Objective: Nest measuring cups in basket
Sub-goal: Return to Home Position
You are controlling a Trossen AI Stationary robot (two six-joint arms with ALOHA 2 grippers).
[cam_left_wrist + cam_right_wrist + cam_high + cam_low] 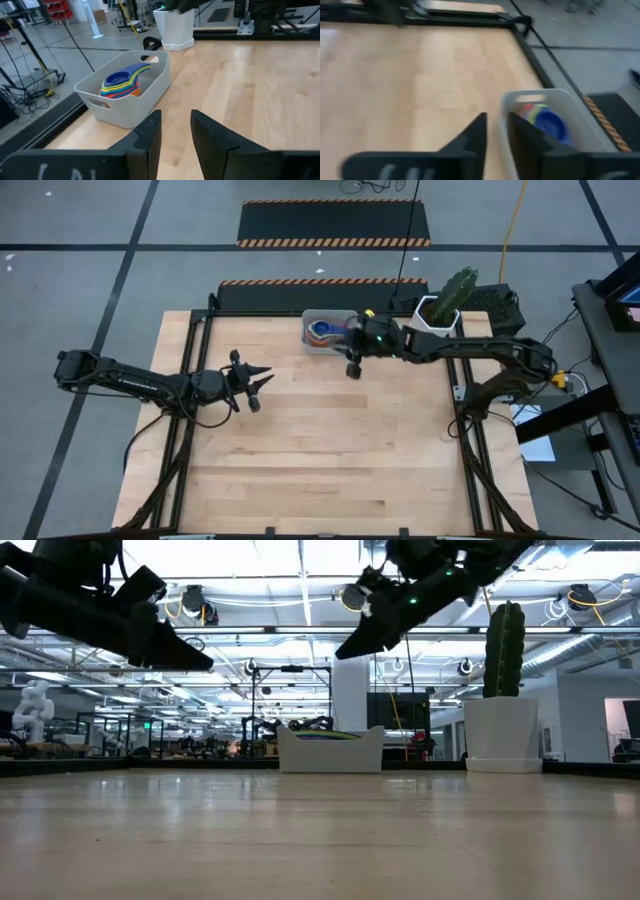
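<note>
From above, you see the basket (310, 345) at the far edge of the table (320, 470). It is a shallow, pale grey-blue bin with rounded corners, near the white pot (437, 317) that holds a cactus. The measuring cups (322, 331) lie inside it as one small cluster of colour. Your right pincer (352, 366) hangs just in front of the basket's near wall. Your left pincer (258, 385) is well apart from it, over the table's left half.

At table height, the basket stands flat on the far side, with a thin strip of colour showing in the dip of its rim. Both pincers hang clear above the wood, their tips angled down.

Through the left wrist camera, you see the cups nested one inside another. A blue one is on top, and yellow, green, orange and red rims show beneath (you cannot count them all). That arm's fingers (150, 137) stand slightly apart, with nothing between them.

Through the right wrist camera, the fingers (470, 142) also leave a slim gap and hold nothing. The basket lies just beyond them, with a blue cup over yellow.
</note>
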